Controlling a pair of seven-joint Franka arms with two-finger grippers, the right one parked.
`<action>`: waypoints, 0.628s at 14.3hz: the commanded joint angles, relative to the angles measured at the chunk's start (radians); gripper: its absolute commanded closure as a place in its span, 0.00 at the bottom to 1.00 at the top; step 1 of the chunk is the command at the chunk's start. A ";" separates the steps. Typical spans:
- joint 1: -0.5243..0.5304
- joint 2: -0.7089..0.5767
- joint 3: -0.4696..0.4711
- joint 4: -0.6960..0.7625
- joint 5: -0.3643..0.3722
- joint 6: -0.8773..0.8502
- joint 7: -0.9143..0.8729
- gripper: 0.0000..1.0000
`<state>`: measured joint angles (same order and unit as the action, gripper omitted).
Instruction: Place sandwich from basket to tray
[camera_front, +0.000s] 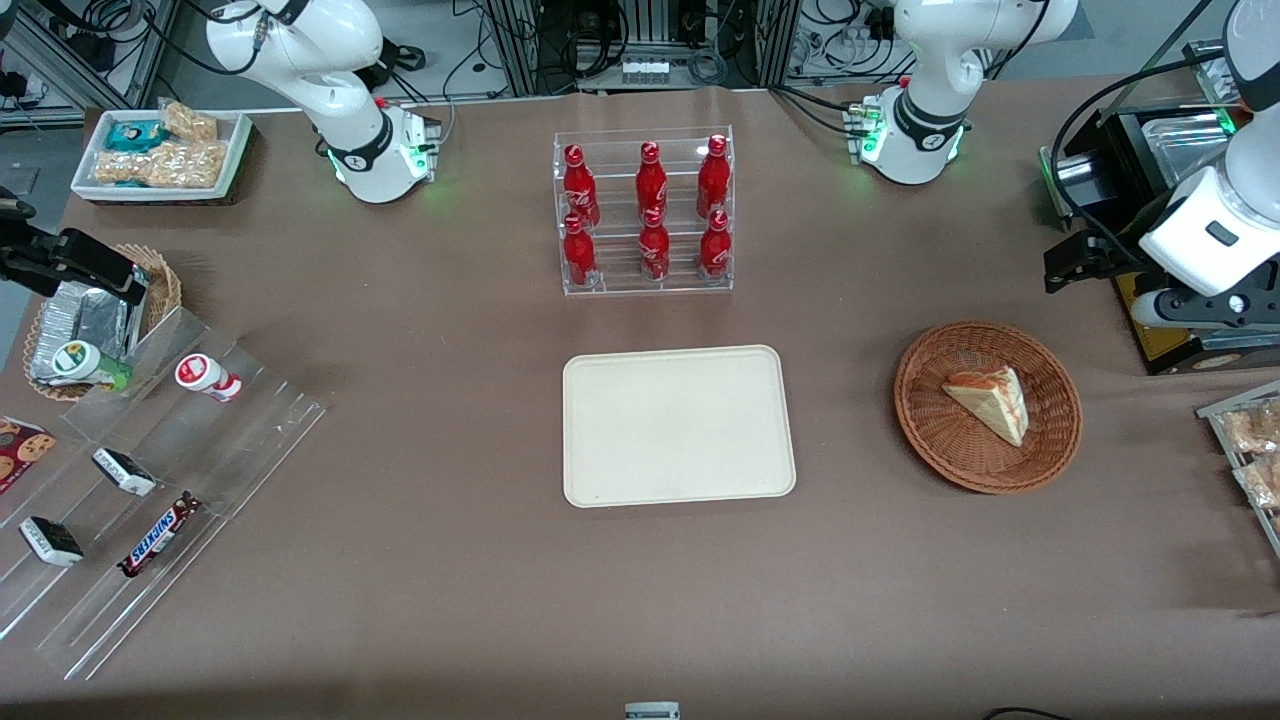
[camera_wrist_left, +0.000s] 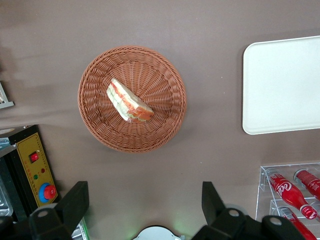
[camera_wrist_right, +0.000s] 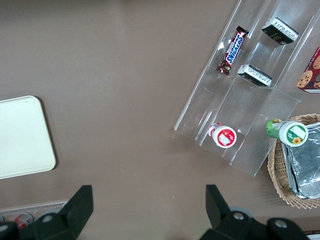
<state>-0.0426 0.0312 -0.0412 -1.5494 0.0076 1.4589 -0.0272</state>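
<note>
Snack packets fill a white deep tray (camera_front: 160, 150) at the upper left of the front view, above a small tan basket (camera_front: 165, 285) holding a foil pack (camera_front: 80, 320) at the left edge. Below them, a clear stepped display (camera_front: 150, 470) carries a Snickers bar (camera_front: 158, 536) in the lower left of the frame. At upper centre, six red cola bottles (camera_front: 650, 215) stand in two rows on a clear rack (camera_front: 645, 280). Directly beneath it, at the middle of the frame, lies the cream-beige tray (camera_front: 678, 426), flat on the brown table (camera_front: 450, 600) with nothing on it. To its right, well apart from it, sits the round reddish-brown basket (camera_front: 988, 406), and the sandwich (camera_front: 990, 400) rests inside on the weave, its striped cut edge showing. At the right edge, above the basket in the frame, the left arm's gripper (camera_front: 1072, 262) hangs clear of the basket with nothing in it. Seen from the wrist, its dark fingers (camera_wrist_left: 75, 202) are spread wide apart, with the basket (camera_wrist_left: 95, 115) and the sandwich (camera_wrist_left: 129, 101) between and past them, the tray (camera_wrist_left: 282, 85) off to one side.
</note>
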 joint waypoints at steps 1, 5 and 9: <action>-0.010 -0.007 0.006 -0.001 -0.003 -0.003 -0.008 0.00; -0.010 -0.008 0.006 0.000 -0.006 -0.002 -0.010 0.00; -0.010 -0.007 0.006 0.000 -0.006 -0.006 -0.019 0.00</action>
<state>-0.0426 0.0312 -0.0412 -1.5495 0.0075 1.4587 -0.0279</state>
